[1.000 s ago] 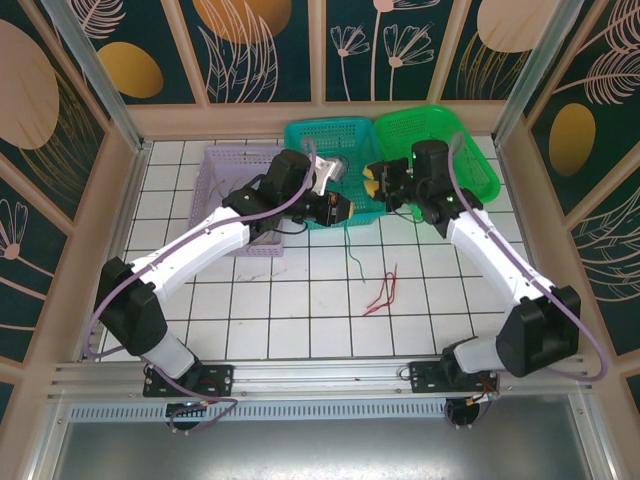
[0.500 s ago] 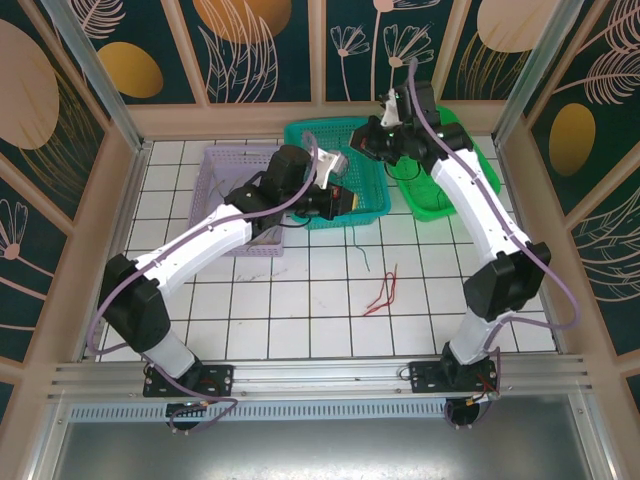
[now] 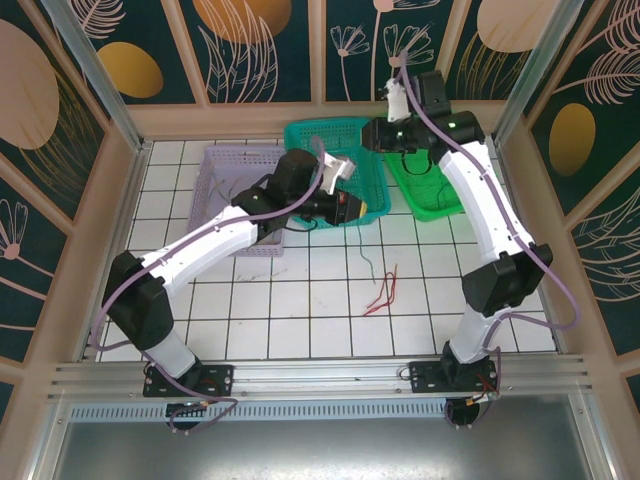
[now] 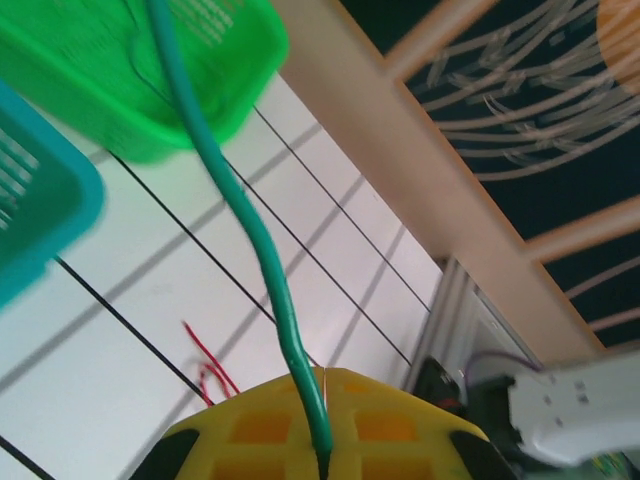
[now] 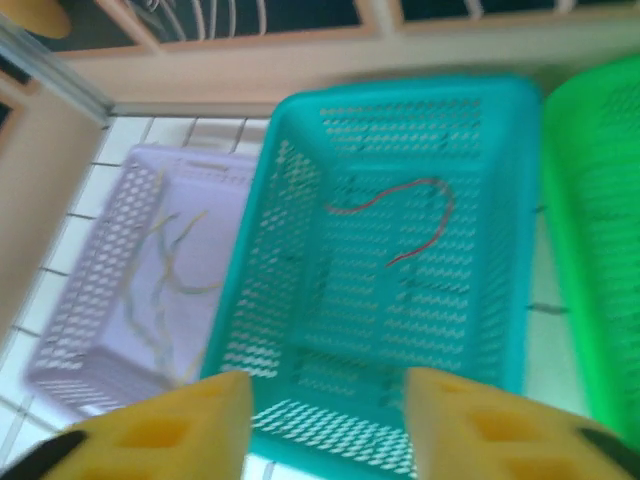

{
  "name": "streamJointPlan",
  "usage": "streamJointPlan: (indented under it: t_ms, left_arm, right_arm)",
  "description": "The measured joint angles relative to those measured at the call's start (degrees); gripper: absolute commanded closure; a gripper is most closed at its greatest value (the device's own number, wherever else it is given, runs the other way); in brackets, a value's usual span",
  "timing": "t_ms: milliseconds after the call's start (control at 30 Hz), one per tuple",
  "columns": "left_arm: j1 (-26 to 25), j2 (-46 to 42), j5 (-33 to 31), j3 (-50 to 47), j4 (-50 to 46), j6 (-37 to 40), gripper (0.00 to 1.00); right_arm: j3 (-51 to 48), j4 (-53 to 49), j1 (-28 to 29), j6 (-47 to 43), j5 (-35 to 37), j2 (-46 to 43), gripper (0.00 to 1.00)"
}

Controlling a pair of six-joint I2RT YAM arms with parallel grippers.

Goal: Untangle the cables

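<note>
Left wrist shows left jaws pinching a green cable (image 4: 262,250), seemingly light and limp, best held near an end; right jaws spread.

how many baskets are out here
3, side by side at the back: purple basket on the left, teal basket in the middle, green basket on the right. None looks hidden.

Bright, even light from overhead in my top view: sharp throughout, soft shadows under the arms on the white tiles (image 3: 300,300). Just ahead of the left pincer (image 4: 322,450) the green cable (image 4: 262,260) reads fairly clear; the green basket (image 4: 70,60) beyond smears. Past the right pincer (image 5: 325,385), the teal basket (image 5: 400,92) blurs, as do the yellow fingers (image 5: 180,425).
</note>
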Motion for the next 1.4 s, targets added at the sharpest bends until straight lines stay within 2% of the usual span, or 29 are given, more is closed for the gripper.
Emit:
streamJointPlan:
  t_ms: [100,233,333,433,533,667,767,933,1267,1333,1400]
  left_arm:
    - [-0.61,0.46,0.98,0.00,-0.37,-1.27,1.00]
    - [-0.44,1.01,0.13,0.13,-1.22,-2.21,1.00]
    - [-0.44,1.49,-1.53,0.46,-2.08,-2.51,1.00]
    - [-0.44,1.53,-3.32,0.52,-2.67,-2.80,1.00]
    - [-0.44,1.55,-4.74,0.72,-2.86,-3.17,1.00]
    - [-0.42,1.75,-5.70,1.62,-2.82,-3.19,1.00]
    - [-0.42,1.97,-5.68,2.12,-2.86,-3.19,1.00]
    - [-0.42,2.08,-5.68,2.25,-2.86,-3.17,1.00]
    - [-0.42,2.21,-5.70,2.69,-3.34,-3.10,1.00]
    - [-0.42,2.34,-5.68,2.95,-3.56,-3.06,1.00]
    - [-0.37,2.40,-5.68,3.19,-3.72,-2.89,1.00]
  right_arm:
    - [-0.26,1.09,-2.36,2.86,1.03,-2.62,0.37]
    - [-0.44,1.05,-4.28,9.90,3.56,-7.56,0.36]
    - [-5.42,1.16,-4.26,16.90,5.90,-13.57,0.38]
    - [-15.80,1.99,-2.49,24.41,7.65,-21.68,0.39]
    - [-25.05,2.86,1.73,32.39,7.17,-27.76,0.39]
    - [-34.14,7.04,6.64,43.50,4.07,-29.64,0.39]
    - [-40.74,11.17,7.50,50.84,1.55,-29.09,0.41]
    - [-42.80,14.93,7.52,56.61,-0.28,-26.25,0.52]
    - [-42.80,19.15,8.48,58.58,-3.08,-24.02,0.72]
    - [-42.82,19.17,9.20,58.40,-3.34,-24.02,0.81]
    - [-43.12,19.15,9.84,58.01,-3.48,-24.02,0.98]
